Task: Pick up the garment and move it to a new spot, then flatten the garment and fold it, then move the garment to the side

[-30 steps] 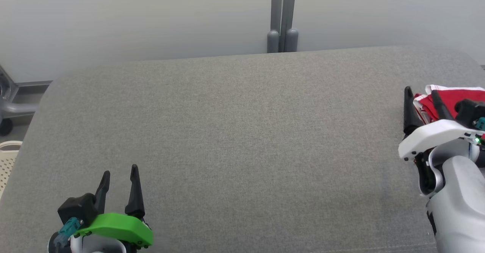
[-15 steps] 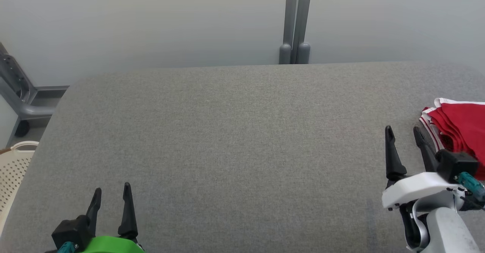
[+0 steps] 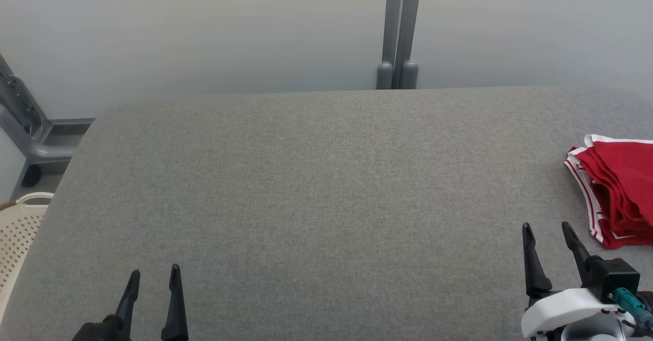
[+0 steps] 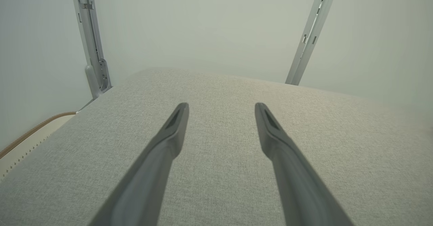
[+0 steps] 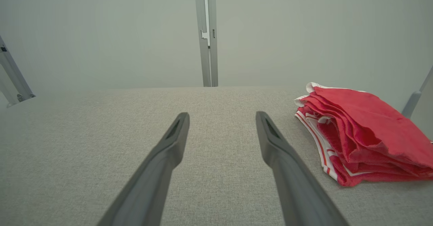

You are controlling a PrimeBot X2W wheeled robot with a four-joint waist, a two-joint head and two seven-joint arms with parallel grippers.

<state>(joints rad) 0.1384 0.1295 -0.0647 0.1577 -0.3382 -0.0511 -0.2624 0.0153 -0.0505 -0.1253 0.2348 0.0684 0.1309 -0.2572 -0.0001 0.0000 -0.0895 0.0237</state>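
Observation:
The garment (image 3: 620,190) is red with white-striped edges and lies folded in a stack at the right edge of the grey padded table (image 3: 326,188); the right wrist view has this garment (image 5: 365,134) to the right of its fingers. My right gripper (image 3: 547,226) stands open near the table's front right, just below and left of the garment, holding nothing and apart from it. My left gripper (image 3: 154,272) is open at the front left over bare fabric, and in the left wrist view the left gripper (image 4: 221,106) has nothing between its fingers.
A pale wall and a grey double post (image 3: 399,29) stand behind the table. A cream perforated basket (image 3: 18,226) sits off the table's left edge, with a grey metal frame (image 3: 25,126) behind it.
My right gripper has drawn back from the garment toward the front edge, leaving it folded on the table. The left gripper sank lower in view. The head camera also shifted.

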